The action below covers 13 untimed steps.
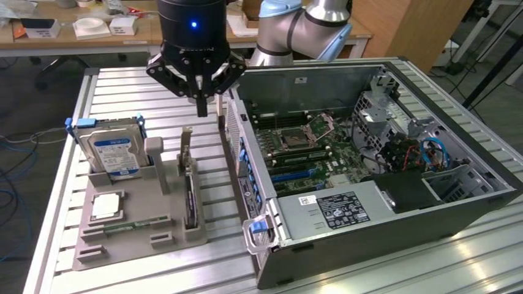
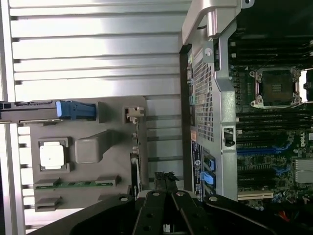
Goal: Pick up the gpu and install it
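1. Gpu point(image 1: 190, 199) stands on edge in a slot of the grey holder point(image 1: 135, 236), with its silver bracket rising at the far end. This is the exterior view.
2. The gripper point(image 1: 202, 109) hangs above it, fingers pressed together on nothing. It is over the strip between the holder and the open computer case point(image 1: 392, 245).
3. Both rest on a table point(image 1: 122, 92) of ribbed aluminium slats. Behind it is a wooden desk point(image 1: 70, 41) with white boxes, and cables point(image 1: 10, 184) trail on the dark floor at the exterior view's left.
4. In the wrist view, the gpu point(image 2: 135, 169) shows as a thin dark edge in the holder point(image 2: 112, 161), just beside the closed gripper point(image 2: 164, 180).
5. The slatted table point(image 2: 98, 49) shines pale around the holder, and the case point(image 2: 215, 98) lies alongside it.
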Available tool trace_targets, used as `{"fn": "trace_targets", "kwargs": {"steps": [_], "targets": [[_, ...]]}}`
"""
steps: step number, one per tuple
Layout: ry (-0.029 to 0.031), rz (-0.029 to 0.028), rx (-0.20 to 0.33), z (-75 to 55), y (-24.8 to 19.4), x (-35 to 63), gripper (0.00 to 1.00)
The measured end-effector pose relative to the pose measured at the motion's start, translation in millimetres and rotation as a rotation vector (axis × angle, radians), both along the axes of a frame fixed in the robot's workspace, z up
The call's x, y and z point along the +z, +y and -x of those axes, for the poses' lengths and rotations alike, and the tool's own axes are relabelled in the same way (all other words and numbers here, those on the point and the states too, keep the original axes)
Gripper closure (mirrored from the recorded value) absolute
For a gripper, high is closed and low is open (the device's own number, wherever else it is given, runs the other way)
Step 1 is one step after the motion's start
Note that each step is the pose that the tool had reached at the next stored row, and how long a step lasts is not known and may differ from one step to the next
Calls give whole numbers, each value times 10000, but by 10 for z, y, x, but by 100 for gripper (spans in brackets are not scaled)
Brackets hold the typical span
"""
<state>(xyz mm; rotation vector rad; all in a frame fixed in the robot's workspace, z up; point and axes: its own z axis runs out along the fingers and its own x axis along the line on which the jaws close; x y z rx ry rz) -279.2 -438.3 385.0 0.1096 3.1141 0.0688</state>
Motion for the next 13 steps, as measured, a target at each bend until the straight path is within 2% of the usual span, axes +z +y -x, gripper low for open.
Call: {"fn": "trace_targets", "kwargs": {"steps": [13], "targets": [[0,0,-1,195,-5,-14,89]]}}
